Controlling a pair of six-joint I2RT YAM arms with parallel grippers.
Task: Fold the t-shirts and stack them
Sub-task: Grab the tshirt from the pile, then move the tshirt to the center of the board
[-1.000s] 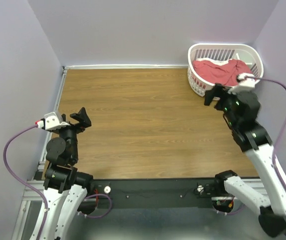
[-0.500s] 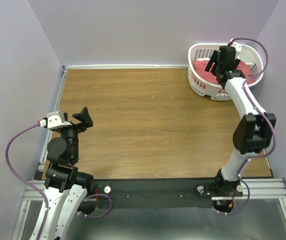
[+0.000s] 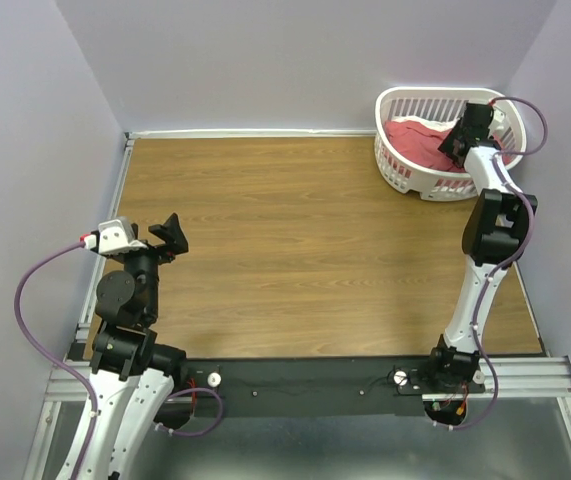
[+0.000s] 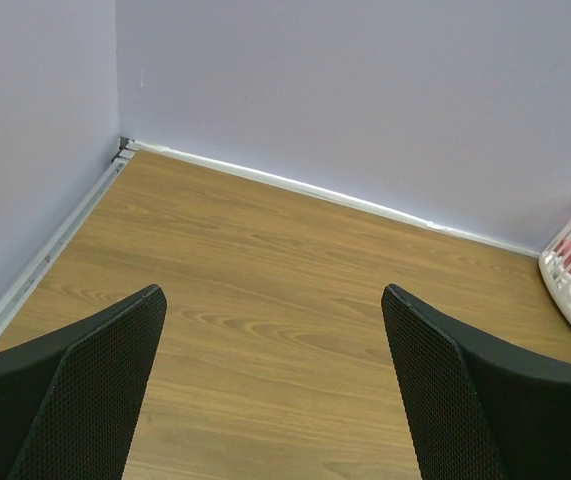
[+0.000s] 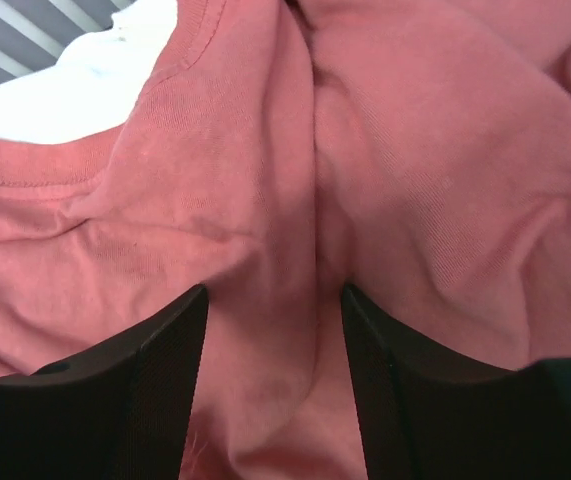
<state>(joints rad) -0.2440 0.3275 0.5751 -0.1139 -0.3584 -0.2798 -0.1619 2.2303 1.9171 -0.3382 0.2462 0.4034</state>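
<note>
Rt claw down inside laundry basket, upper rt corner of top view, arm stretched far across desk. In rt wrist view, black fingers pushed into coral t-shirt, one each side of a raised fold. Jaws part-way apart w/ cloth bulging btwn; can't tell whether clenched on the fold or only pressing. Shirt crumpled, filling basket, collar seam at left of that view. Bit of white t-shirt peeking from under it, upper left, basket slats beyond. Lt claw released, jaws wide, nothing btwn, hanging above desk at left-centre of top view, well apart from basket. Basket edge just visible at rt of lt wrist view.
</note>
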